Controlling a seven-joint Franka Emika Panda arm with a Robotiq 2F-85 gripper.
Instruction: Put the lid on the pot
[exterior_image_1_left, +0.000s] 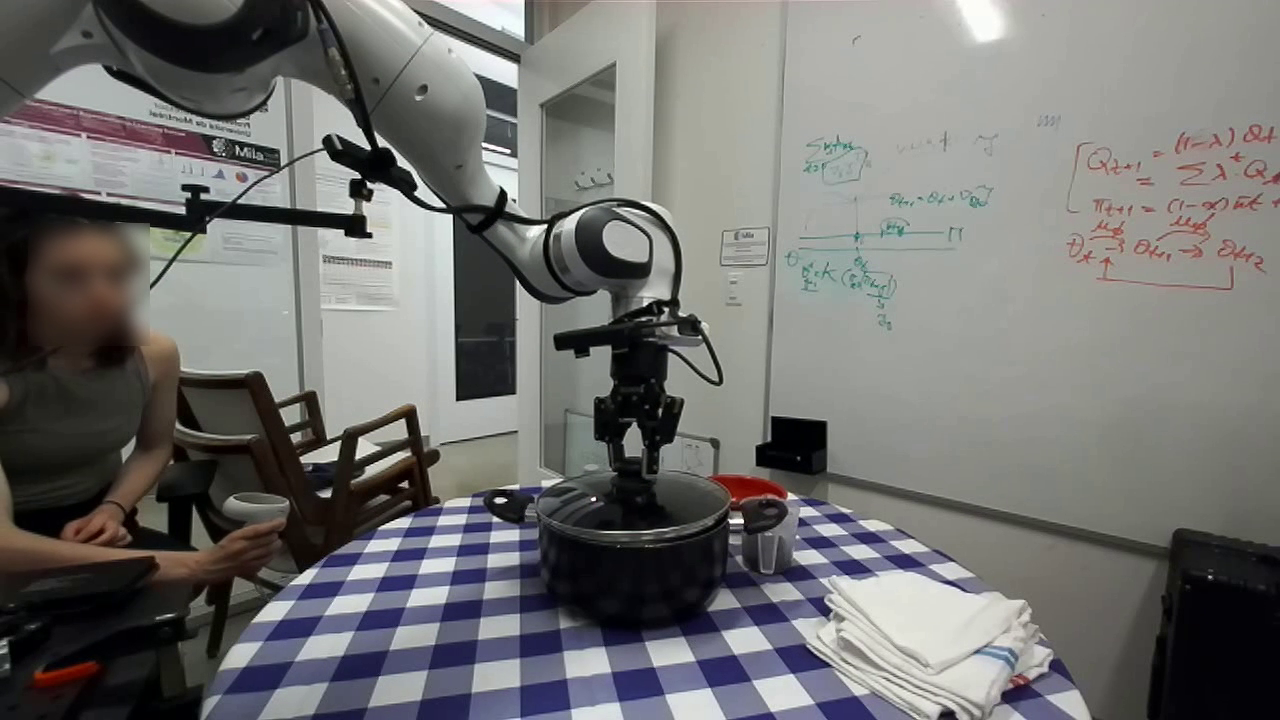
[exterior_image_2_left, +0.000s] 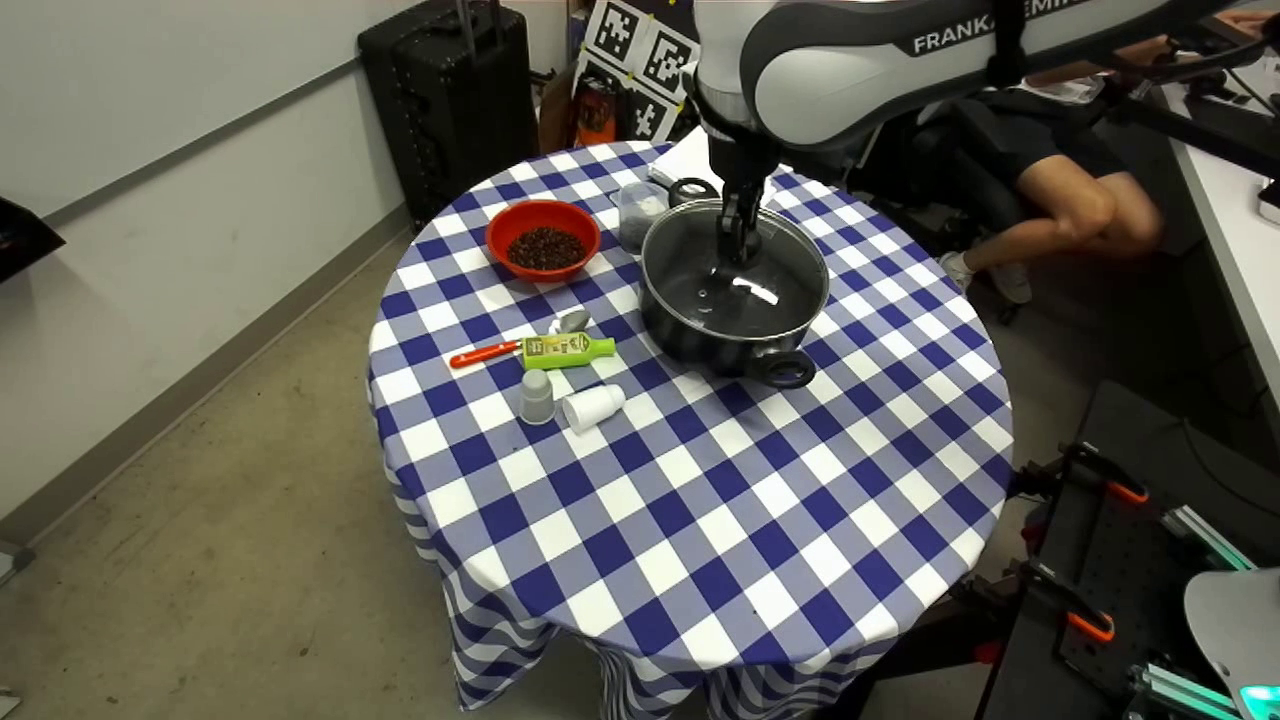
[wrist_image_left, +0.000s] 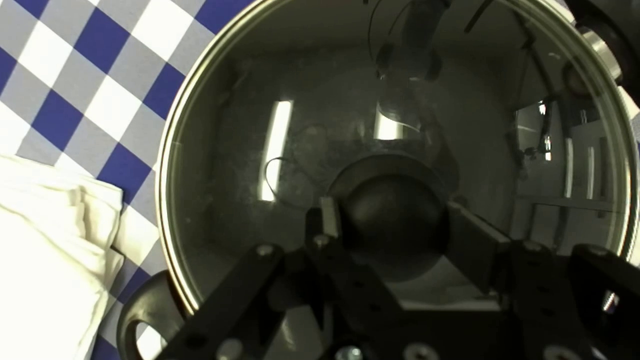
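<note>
In a room with pale walls, saw a whiteboard (exterior_image_1_left: 980, 400) partly covered in red and green writing, a white door (exterior_image_1_left: 635, 130), a wooden armchair (exterior_image_1_left: 297, 475) and a seated person (exterior_image_1_left: 75, 430) with a blurred face. Found a round table (exterior_image_2_left: 860, 500) draped in blue-and-white checks, with the cloth (exterior_image_2_left: 500, 620) hanging in folds past the edge. On it, made out the black pot (exterior_image_1_left: 635, 580) and, laid over its mouth, the see-through lid (exterior_image_2_left: 735, 300). Noted the gripper (exterior_image_1_left: 637, 466) right above — clamped on the lid's black knob (wrist_image_left: 395, 220), with a finger (wrist_image_left: 331, 220) to either side. Spotted folded white towels (exterior_image_1_left: 925, 645) near the table's edge and a clear cup (exterior_image_1_left: 770, 550) just beside the pot.

Compared the views next. In an exterior view, looked down into a red bowl (exterior_image_2_left: 543, 213) holding small dark brown bits; in an exterior view, caught only a strip of its edge (exterior_image_1_left: 750, 487) behind the pot. In an exterior view alone, saw a green bottle (exterior_image_2_left: 565, 351) lying beside an orange-handled utensil (exterior_image_2_left: 485, 355), a small grey vessel (exterior_image_2_left: 537, 398) and a small white vessel (exterior_image_2_left: 594, 407) tipped over. From the wrist view alone, got the knob close up — plus bright strips of light mirrored in the dark glass.
</note>
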